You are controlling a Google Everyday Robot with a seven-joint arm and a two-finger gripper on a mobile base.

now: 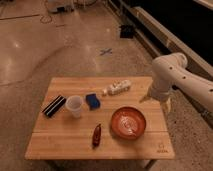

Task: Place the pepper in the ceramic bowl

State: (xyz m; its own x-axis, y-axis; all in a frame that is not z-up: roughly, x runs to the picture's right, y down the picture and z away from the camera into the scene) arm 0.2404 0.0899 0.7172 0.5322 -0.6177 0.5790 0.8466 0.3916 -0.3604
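The dark red pepper (96,135) lies on the wooden table (60,135), near its front edge, left of the bowl. The orange-red ceramic bowl (128,122) sits at the front right of the table and holds nothing that I can see. My gripper (156,99) hangs from the white arm (172,72) over the table's right edge, behind and to the right of the bowl, well away from the pepper. It holds nothing that I can see.
A translucent white cup (74,106) stands left of centre. A blue block (92,100) lies beside it. A black flat object (53,105) lies at the left. A white bottle (117,88) lies on its side at the back. A dark bench runs along the right.
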